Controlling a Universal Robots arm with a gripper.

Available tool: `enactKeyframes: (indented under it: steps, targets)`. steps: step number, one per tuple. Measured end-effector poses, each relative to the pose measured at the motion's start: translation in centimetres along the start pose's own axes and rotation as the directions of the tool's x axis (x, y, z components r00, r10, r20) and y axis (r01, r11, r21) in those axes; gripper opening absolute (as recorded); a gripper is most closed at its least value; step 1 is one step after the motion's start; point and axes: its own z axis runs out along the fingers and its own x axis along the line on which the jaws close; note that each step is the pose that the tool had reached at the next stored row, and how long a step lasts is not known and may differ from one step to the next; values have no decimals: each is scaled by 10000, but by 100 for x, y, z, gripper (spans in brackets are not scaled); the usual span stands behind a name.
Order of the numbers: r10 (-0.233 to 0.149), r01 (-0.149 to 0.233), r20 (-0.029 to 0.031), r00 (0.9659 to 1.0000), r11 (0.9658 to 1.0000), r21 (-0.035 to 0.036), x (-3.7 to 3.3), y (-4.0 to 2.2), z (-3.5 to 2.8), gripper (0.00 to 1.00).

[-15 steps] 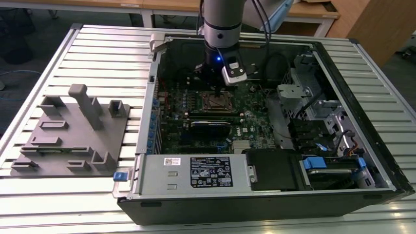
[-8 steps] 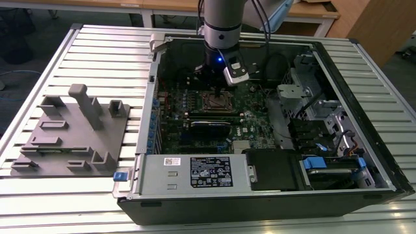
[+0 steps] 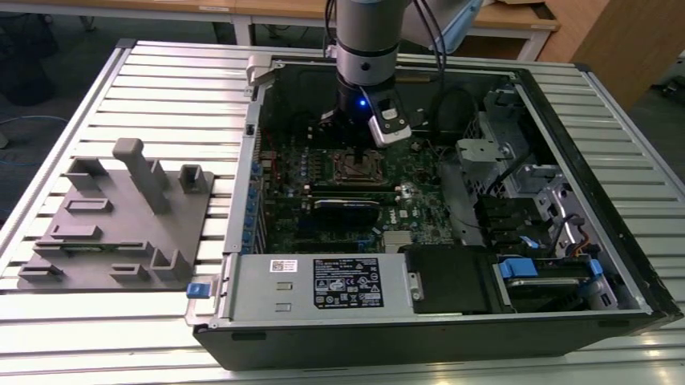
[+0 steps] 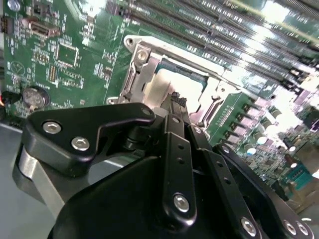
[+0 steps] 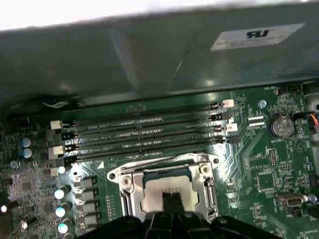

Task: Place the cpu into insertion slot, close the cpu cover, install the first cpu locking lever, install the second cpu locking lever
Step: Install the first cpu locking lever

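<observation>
The insertion slot [image 3: 357, 168] sits on the green motherboard inside the open computer case. In both wrist views the cpu [image 5: 159, 186] [image 4: 158, 82] lies flat in the slot, its dull silver top showing. The silver cpu cover [image 5: 130, 195] [image 4: 141, 64] appears to lie down around it as a frame. My gripper [image 3: 354, 149] [image 5: 172, 201] [image 4: 175, 102] hangs straight over the cpu, its black fingertips pressed together at or just above the metal top. Whether they touch it I cannot tell. The gripper is shut with nothing between the fingers.
Long memory slots [image 5: 144, 132] run beside the socket. A grey power supply box [image 3: 321, 282] sits at the case's near side, drive cages [image 3: 535, 200] at the exterior view's right. A grey fixture block [image 3: 118, 216] stands on the slatted table at the exterior view's left.
</observation>
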Motion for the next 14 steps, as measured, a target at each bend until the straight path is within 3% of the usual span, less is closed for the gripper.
enactKeyframes:
  steps: [2, 3, 7, 11, 14]
  targets:
    - [3, -3, -24, 10000, 9999, -165, -2, -10, 0, 11]
    - [-11, 11, -26, 10000, 9998, -181, -2, -14, 0, 11]
    - [-387, 386, -48, 9992, 9990, -206, -3, -18, 3, 11]
    - [-866, 864, -76, 9962, 9960, -232, -2, -19, 7, 11]
    - [-888, 886, -76, 9960, 9958, -222, -4, -21, 8, 11]
